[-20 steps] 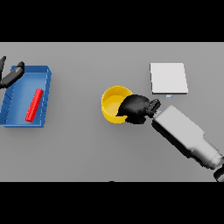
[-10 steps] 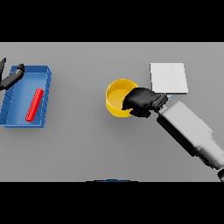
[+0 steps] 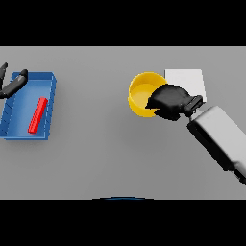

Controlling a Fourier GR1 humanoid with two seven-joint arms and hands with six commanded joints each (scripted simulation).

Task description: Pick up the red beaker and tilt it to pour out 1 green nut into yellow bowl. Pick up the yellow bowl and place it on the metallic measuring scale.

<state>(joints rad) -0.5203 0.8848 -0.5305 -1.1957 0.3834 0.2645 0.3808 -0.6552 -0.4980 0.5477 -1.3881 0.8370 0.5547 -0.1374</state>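
Grey tabletop [image 3: 110, 153] fills the scene, with a blue tray [image 3: 50, 103] at the far left and a pale square plate, the metallic measuring scale [image 3: 190, 79], at the right. The yellow bowl [image 3: 139, 93] sits right of centre, its right rim just beside, perhaps overlapping, the scale's left edge. It faces mouth up; being round, it has no long axis to speak of. I cannot make out a green nut inside it.

The right hand [image 3: 168, 101] has its dark fingers curled over the bowl's near-right rim, grasping it, with the forearm running off toward the near right. Whether the bowl is lifted clear of the tabletop cannot be told from above.

The left hand [image 3: 12, 85] shows at the far left edge, beside the tray's far corner, fingers loosely extended and holding nothing. In the tray lies a red stick-like object [image 3: 37, 114] (the only red thing here, and it looks more like a bar than a beaker), its long axis running near to far with a slight lean to the right.

By my reading, the second step is in hand: carrying the bowl to the scale. The next move calls for a short shift to the right, keeping the bowl level, then centring it over the plate before letting go.
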